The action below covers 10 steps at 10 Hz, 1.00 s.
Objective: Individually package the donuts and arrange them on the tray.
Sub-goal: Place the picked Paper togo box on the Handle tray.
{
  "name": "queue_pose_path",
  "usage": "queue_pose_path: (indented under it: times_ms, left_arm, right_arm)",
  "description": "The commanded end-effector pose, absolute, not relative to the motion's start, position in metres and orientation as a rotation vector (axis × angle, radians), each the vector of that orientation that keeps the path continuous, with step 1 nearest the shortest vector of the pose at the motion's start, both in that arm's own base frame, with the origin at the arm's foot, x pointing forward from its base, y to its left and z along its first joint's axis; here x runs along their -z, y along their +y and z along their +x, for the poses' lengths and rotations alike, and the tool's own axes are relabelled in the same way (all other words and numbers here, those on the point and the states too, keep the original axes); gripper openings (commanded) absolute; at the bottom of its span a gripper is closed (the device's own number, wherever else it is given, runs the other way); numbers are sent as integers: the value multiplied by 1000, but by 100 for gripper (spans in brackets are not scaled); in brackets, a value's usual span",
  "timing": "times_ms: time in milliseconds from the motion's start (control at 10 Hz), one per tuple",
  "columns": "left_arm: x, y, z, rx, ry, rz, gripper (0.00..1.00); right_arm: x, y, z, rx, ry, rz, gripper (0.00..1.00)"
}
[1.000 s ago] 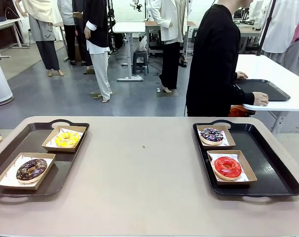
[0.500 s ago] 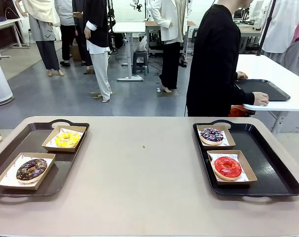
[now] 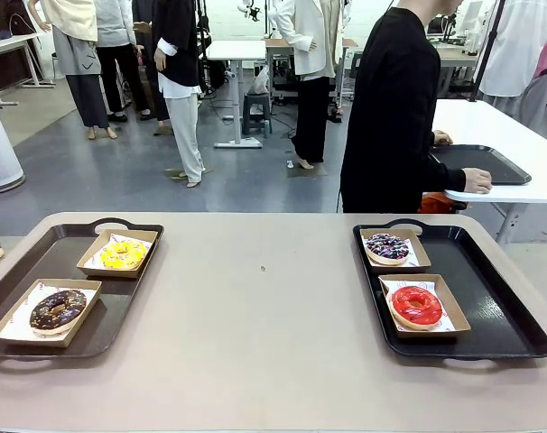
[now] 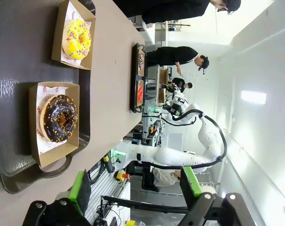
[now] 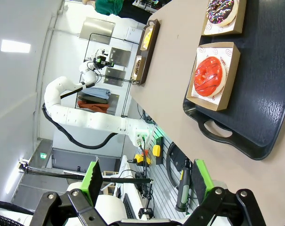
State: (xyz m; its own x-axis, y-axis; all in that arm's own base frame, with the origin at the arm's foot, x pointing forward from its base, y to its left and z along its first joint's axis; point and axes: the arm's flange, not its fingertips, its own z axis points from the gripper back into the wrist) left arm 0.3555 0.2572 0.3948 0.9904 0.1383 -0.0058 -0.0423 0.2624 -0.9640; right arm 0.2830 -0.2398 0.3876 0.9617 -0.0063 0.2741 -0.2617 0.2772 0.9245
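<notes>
Each of the donuts lies in its own shallow cardboard box. The yellow-iced donut [image 3: 122,254] [image 4: 76,38] and the chocolate sprinkled donut [image 3: 58,309] [image 4: 60,118] are on the left black tray [image 3: 120,311]. On the right black tray [image 3: 499,311] sit the dark donut with purple-white sprinkles [image 3: 388,246] [image 5: 221,11] and the glossy red donut [image 3: 416,306] [image 5: 208,76]. My left gripper [image 4: 135,188] is open, held off the table's edge near the left tray. Open too, my right gripper [image 5: 147,181] hangs off the edge beside the right tray.
A person in black [image 3: 395,108] stands beyond the far edge, turned toward another table with a black tray [image 3: 479,162]. Bare tan tabletop [image 3: 264,307] lies between the two trays. Other people stand farther back.
</notes>
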Motion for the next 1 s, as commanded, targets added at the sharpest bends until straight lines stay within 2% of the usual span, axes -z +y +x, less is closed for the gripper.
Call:
queue_pose_path:
  times_ms: [0, 900]
  left_arm:
    - [-396, 259, 354, -124, -90, -1302, 100]
    - [-396, 259, 354, -124, -90, -1302, 100]
  right_arm:
    - [-388, -239, 280, -180, -243, 1285, 100]
    - [-388, -239, 280, -180, -243, 1285, 100]
